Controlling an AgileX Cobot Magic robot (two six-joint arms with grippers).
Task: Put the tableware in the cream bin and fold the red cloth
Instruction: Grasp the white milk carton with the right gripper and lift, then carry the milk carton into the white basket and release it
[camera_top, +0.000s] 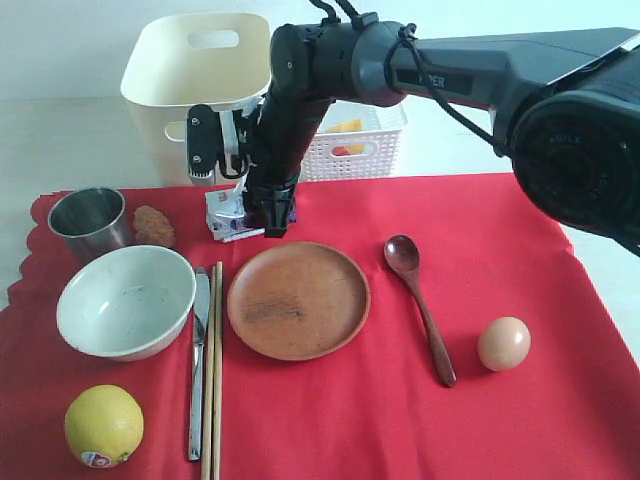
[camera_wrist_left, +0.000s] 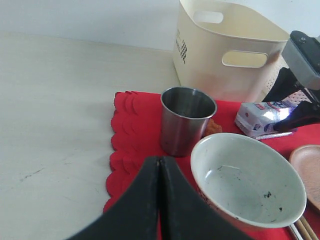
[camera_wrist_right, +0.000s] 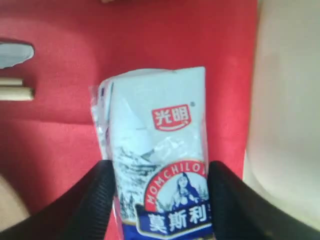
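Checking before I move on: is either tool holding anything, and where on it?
The right tool pinches the milk carton across its sides near one end. The left tool is shut and holds nothing.

The cloth (camera_top: 480, 260) is seen as matt woven fabric. The cup (camera_top: 88, 222) is brushed steel with a dull sheen, and the knife (camera_top: 197, 340) is a brighter metal. The bowl (camera_top: 126, 300) is glazed and glossy, flecked with dark marks inside. Matt wood with visible grain is shown by the plate (camera_top: 298, 299). The spoon (camera_top: 425, 315) is darker, faintly glossy wood, and the chopsticks (camera_top: 213, 400) are pale bare wood. The bin (camera_top: 160, 130) is smooth cream plastic. The carton (camera_wrist_right: 160, 150) is glossy printed card under clear film.
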